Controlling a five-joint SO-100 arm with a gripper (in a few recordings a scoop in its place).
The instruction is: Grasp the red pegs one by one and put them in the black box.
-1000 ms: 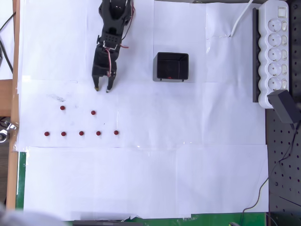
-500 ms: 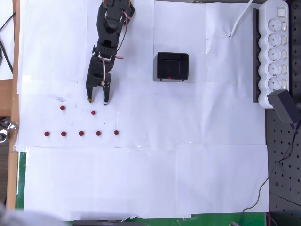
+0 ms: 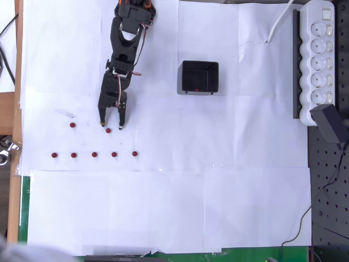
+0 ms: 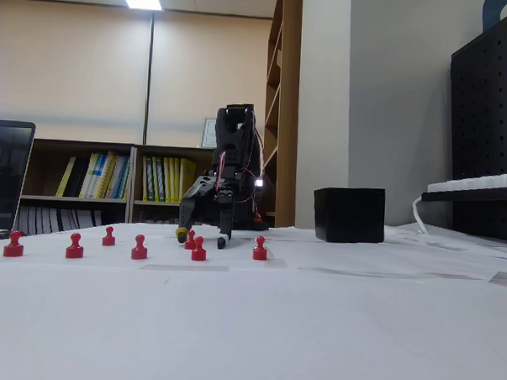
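Observation:
Several small red pegs stand on the white paper. In the overhead view a row of them [image 3: 94, 154] runs along the lower left, one stands apart [image 3: 72, 125], and one peg [image 3: 108, 130] lies between my fingertips. My gripper [image 3: 110, 126] is open, lowered around that peg, one fingertip on each side of it. The fixed view shows the same: gripper [image 4: 202, 237] down at the paper, the peg [image 4: 190, 239] between its fingers, the row of pegs [image 4: 139, 247] in front. The black box [image 3: 181, 76] sits to the right with a red peg [image 3: 196, 89] inside; in the fixed view the black box [image 4: 348, 214] stands at the right.
A white power strip [image 3: 319, 60] with a black adapter [image 3: 331, 123] lies at the right edge on a black pegboard. The table's wooden edge [image 3: 19, 65] runs down the left side. White paper sheets [image 3: 163, 207] cover the table.
The arm has reached down the overhead picture from near the paper seam to the nearest peg. The jaws have spread wider and now straddle that peg.

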